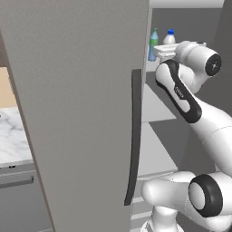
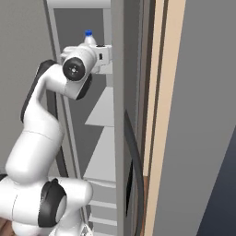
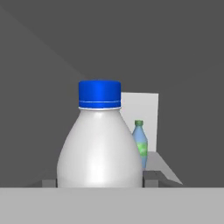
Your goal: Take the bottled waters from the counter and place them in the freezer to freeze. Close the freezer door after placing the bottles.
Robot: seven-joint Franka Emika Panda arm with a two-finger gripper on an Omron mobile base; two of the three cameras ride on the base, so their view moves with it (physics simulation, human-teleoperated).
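The freezer (image 1: 156,111) stands open, and its door (image 1: 77,113), a big grey panel with a dark bar handle (image 1: 134,136), fills the foreground of the left base view. My gripper (image 1: 164,49) (image 3: 100,181) reaches in at an upper shelf, shut on the white bottle with the blue cap (image 1: 169,37) (image 2: 88,36) (image 3: 99,144), which stands upright between the fingers. The translucent blue bottle with the green cap (image 1: 153,44) (image 3: 140,146) stands upright further back on the same shelf. The marble counter (image 1: 13,140) lies at the left.
White shelves (image 2: 103,110) step down below the hand inside the freezer. A second grey panel edge with a dark handle (image 2: 131,156) stands close to the right of the arm. Dark drawers (image 1: 18,199) sit under the counter.
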